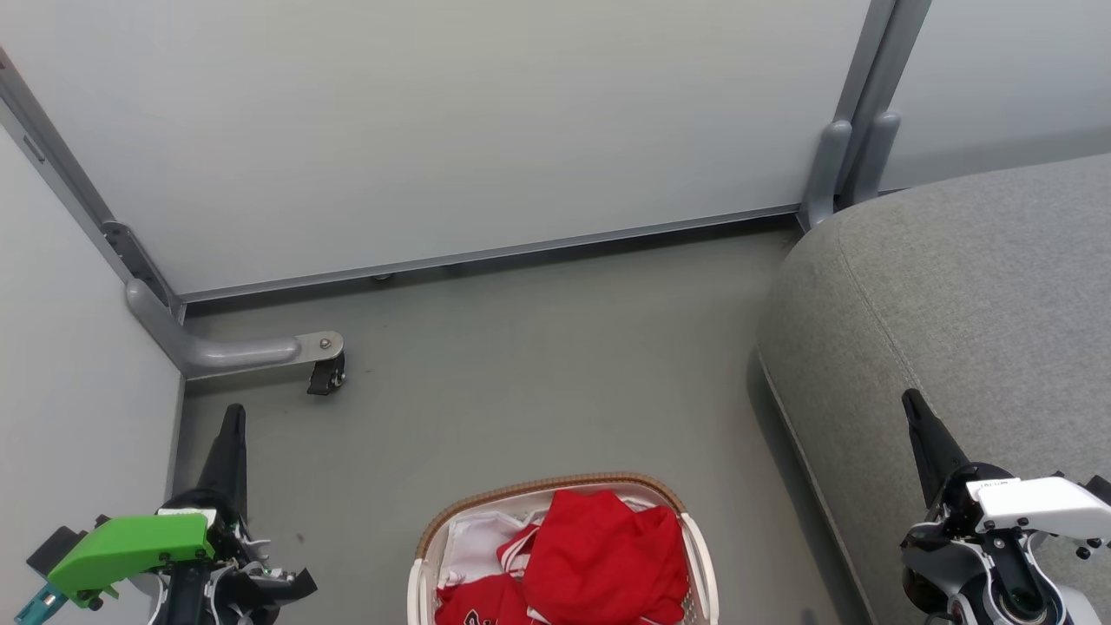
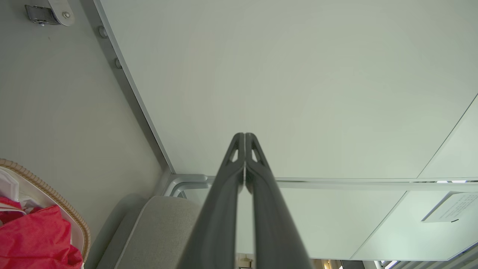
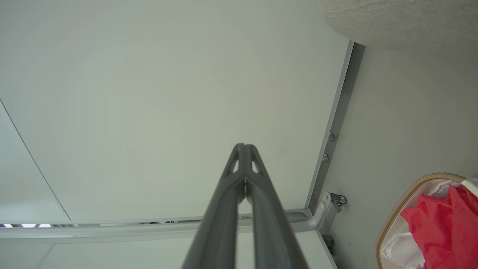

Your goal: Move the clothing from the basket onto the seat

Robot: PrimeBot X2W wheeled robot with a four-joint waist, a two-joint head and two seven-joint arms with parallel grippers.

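Observation:
The red clothing with white trim lies heaped in the off-white basket, which stands on the floor at the bottom middle of the head view. The grey seat rises to its right. My left gripper is shut and empty at the lower left, well left of the basket. My right gripper is shut and empty over the seat's front edge. In the wrist views, the clothing and basket rim sit at lower left, seat below; clothing and basket rim sit at lower right.
White partition panels with grey metal frames close off the back and left. A curved grey foot with a black caster juts onto the floor near my left gripper. Smooth grey floor lies between basket and panels.

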